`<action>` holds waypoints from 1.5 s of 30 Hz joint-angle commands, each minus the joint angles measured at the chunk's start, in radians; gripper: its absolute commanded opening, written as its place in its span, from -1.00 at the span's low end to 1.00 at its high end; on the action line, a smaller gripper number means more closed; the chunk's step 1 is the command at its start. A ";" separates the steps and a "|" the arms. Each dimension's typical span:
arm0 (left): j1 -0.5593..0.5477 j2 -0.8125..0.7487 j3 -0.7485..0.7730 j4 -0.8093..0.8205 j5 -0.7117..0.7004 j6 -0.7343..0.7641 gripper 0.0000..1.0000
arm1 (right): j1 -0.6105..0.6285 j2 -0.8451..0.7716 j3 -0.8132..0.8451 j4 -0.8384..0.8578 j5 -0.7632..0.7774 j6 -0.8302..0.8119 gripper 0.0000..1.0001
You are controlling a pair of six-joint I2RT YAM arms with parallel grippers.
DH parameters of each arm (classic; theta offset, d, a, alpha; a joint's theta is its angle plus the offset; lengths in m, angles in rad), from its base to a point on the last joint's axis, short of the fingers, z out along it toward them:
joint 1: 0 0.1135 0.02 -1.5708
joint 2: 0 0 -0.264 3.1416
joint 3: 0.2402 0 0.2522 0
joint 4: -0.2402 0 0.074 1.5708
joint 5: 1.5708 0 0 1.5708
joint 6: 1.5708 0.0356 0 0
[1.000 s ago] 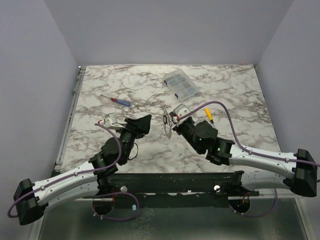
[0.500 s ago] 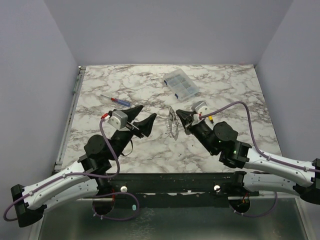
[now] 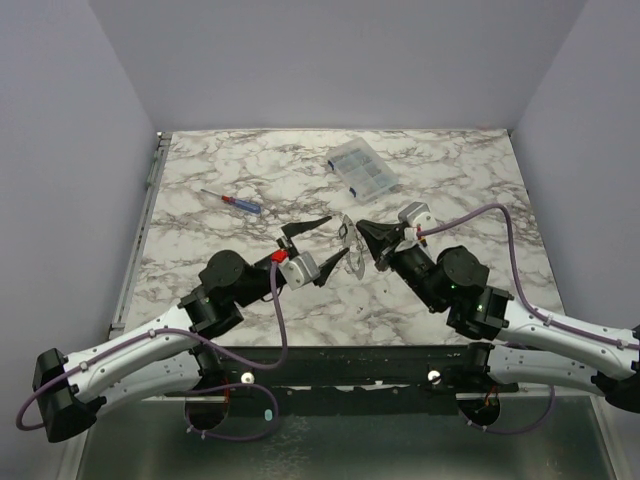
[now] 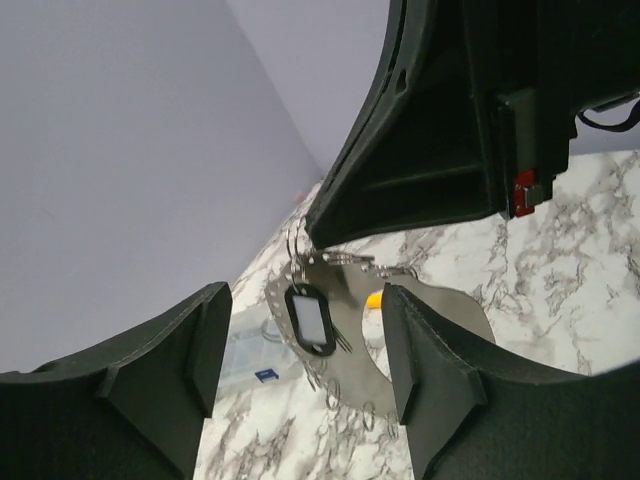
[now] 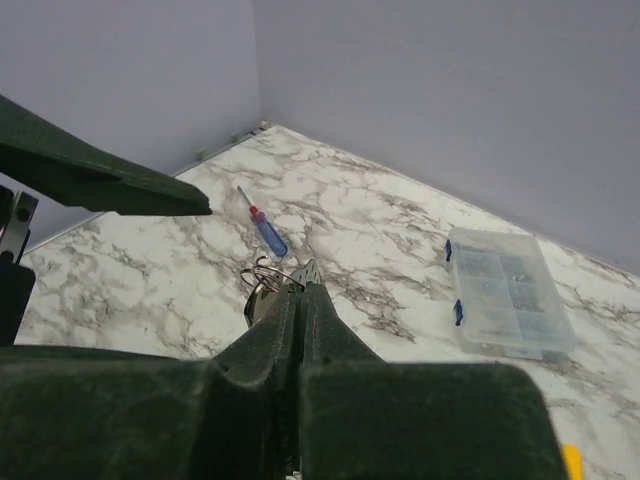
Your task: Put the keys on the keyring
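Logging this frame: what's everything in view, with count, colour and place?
keys: one small bunch, silvery with a black tag, mid-table
screwdriver: one, red-and-blue handle, rear left
organizer box: one, clear with blue latches, rear centre
yellow item: one, mostly hidden, near the right arm
table: one, white-grey marble
left gripper: black, open, jaws just short of the keys
right gripper: black, shut on the keys

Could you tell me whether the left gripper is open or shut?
Open: the left gripper shows its fingers wide apart.
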 commanded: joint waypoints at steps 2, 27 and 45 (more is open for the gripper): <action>0.069 0.063 0.085 -0.040 0.289 0.063 0.30 | -0.001 -0.024 -0.040 0.013 -0.019 0.017 -0.99; 0.147 0.039 -0.095 0.253 0.257 -0.142 -0.16 | -0.002 -0.023 -0.045 0.001 -0.174 -0.009 -0.99; 0.150 0.053 -0.099 0.255 0.269 -0.164 -0.17 | -0.001 -0.018 -0.012 -0.001 -0.217 -0.019 -0.99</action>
